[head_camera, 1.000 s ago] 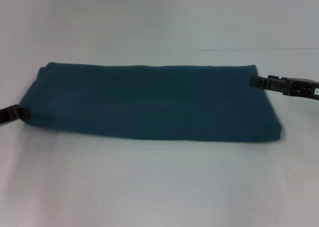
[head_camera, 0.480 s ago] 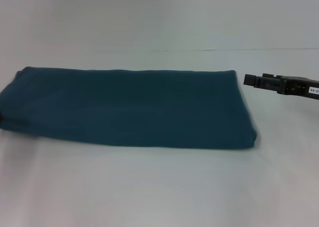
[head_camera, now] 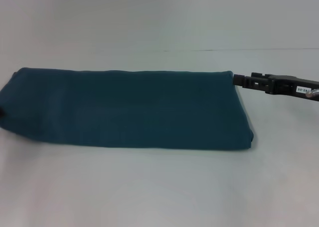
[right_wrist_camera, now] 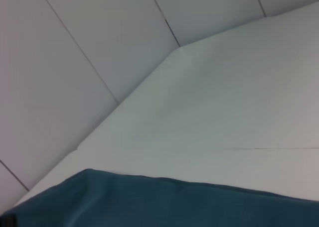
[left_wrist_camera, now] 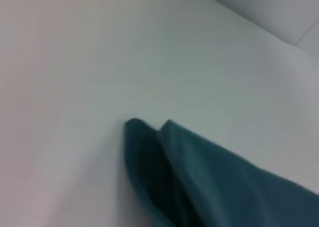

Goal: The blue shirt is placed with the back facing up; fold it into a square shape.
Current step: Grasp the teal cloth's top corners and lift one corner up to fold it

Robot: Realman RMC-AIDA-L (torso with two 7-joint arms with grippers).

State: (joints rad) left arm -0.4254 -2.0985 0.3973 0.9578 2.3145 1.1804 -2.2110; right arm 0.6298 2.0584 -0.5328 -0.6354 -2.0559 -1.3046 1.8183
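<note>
The blue shirt (head_camera: pixel 129 110) lies folded into a long flat band across the white table (head_camera: pixel 159 187), plain side up, and its left end reaches the picture's edge. My right gripper (head_camera: pixel 235 79) comes in from the right, with its tip at the shirt's far right corner. Only a dark sliver of my left gripper (head_camera: pixel 1 112) shows at the left edge, against the shirt's left end. In the left wrist view a layered corner of the shirt (left_wrist_camera: pixel 209 182) lies on the table. The right wrist view shows a straight edge of the shirt (right_wrist_camera: pixel 149 202).
The white table stretches in front of the shirt and behind it. A panelled white wall (right_wrist_camera: pixel 75 62) rises beyond the table's far edge.
The shirt has slid to the left, and my left gripper has gone with it to the picture's edge. My right gripper, briefly apart from the shirt, has moved left to its far right corner.
</note>
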